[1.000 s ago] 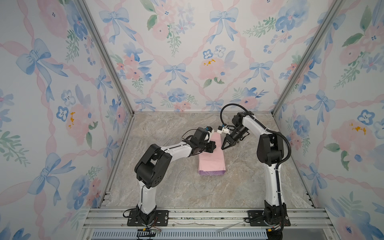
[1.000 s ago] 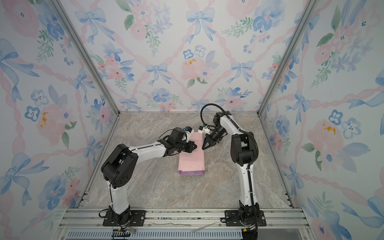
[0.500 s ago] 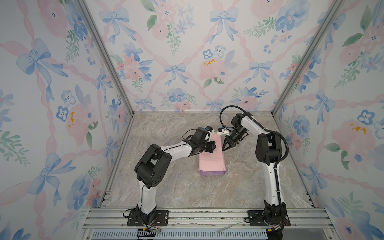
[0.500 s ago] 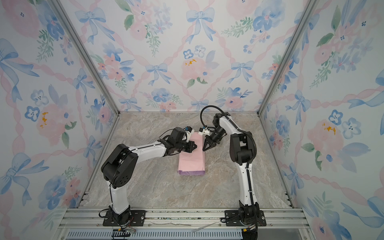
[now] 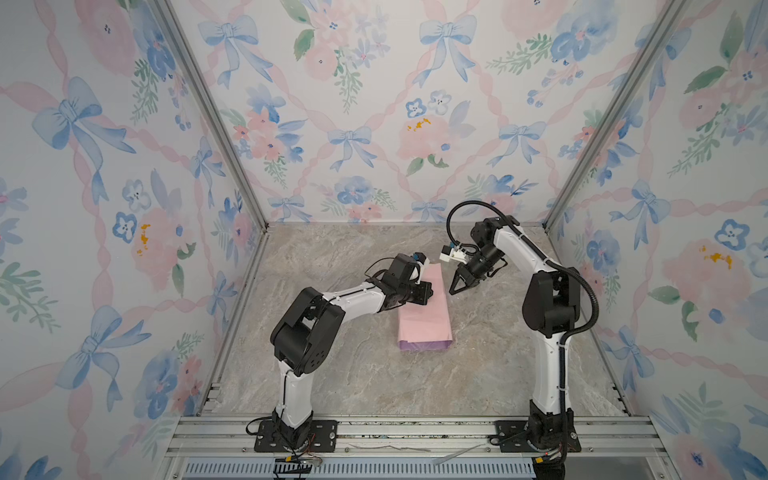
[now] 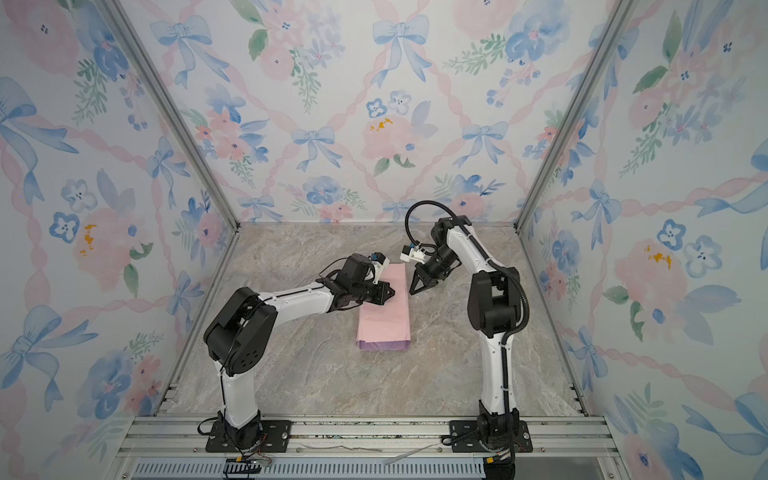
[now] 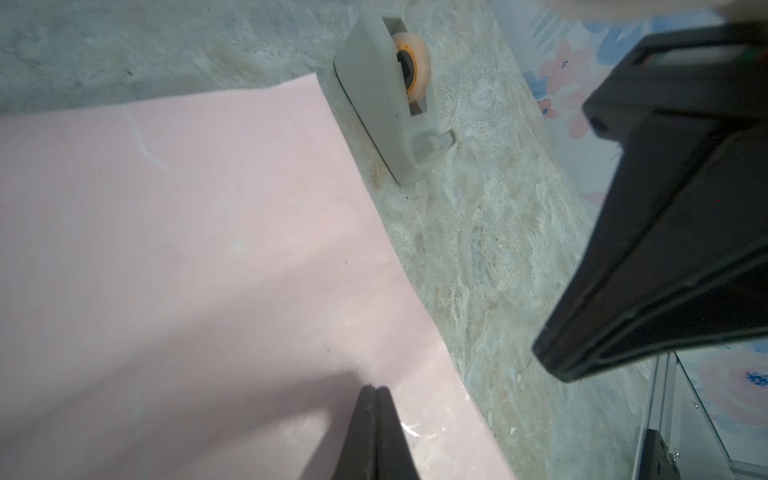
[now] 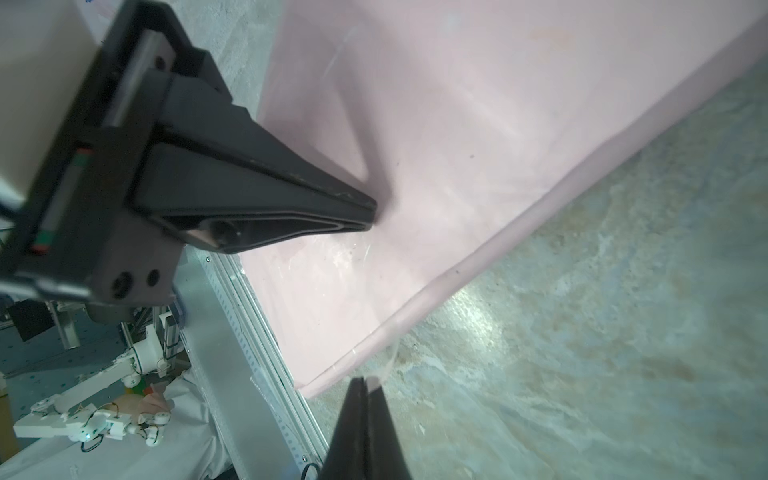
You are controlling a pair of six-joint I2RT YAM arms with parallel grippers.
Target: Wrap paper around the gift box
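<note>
Just one paper (image 5: 424,328), one dispenser (image 7: 374,104), two closed end effectors (image 5: 430,296) (image 5: 453,291)

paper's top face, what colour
Pale pink; the paper shows best in the left wrist view.

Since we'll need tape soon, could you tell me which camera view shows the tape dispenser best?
The left wrist view: the tape dispenser stands whole and close beside the paper, roll visible. I cannot make it out in either top view, and the right wrist view does not show it.
</note>
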